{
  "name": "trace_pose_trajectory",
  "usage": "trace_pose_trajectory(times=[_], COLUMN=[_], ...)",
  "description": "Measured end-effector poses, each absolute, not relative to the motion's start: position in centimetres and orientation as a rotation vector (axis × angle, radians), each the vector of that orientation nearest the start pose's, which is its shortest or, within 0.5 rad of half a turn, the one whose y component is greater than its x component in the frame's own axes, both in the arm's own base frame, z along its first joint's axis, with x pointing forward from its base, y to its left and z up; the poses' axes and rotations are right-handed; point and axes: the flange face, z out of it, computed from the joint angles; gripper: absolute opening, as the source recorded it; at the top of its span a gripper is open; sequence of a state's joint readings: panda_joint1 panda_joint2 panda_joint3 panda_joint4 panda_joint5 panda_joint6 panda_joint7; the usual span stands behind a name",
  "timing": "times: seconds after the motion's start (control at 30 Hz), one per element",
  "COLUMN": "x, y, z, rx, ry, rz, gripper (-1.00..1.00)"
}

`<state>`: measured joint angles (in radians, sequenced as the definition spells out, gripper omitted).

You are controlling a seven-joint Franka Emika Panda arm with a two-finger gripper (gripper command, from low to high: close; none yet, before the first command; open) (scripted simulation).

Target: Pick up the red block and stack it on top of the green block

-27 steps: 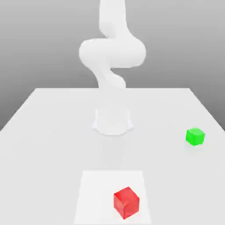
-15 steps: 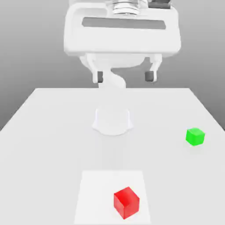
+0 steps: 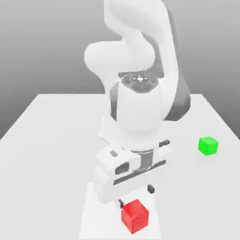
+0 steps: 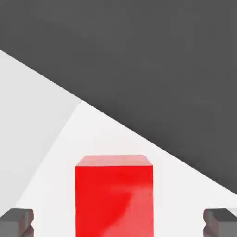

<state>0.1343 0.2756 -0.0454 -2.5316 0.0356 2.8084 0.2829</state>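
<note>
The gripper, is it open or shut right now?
Open. In the hand view the gripper has its two dark fingertips far apart, one on each side of the red block, neither touching it.

The scene is seen in the exterior view from in front of and above the table [image 3: 51, 136], facing the arm's base, with the whole tabletop taken in from some way off. The hand view is taken from above the table surface [image 4: 41, 106], looking down at it. The red block [image 3: 135, 216] [image 4: 114, 196] is shared by both views.
</note>
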Motion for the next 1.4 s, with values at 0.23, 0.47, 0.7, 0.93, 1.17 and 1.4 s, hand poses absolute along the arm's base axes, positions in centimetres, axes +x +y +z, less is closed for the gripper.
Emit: trace_pose_trajectory(times=[0.23,0.47,0.7,0.93,1.17,1.4], x=[45.5,45.4,35.3,20.4,11.4,11.1], y=[3.8,3.9,23.0,32.1,34.0,33.8], z=[15.0,20.1,23.1,24.5,22.2,18.2], rx=[-3.122,-3.122,-3.065,-2.901,-2.757,-2.753], ry=[0.353,0.348,-0.432,-1.114,-1.512,-1.518], rz=[0.001,0.002,0.024,0.025,-0.004,-0.001], gripper=[-1.0,-1.0,-1.0,-1.0,-1.0,1.0])
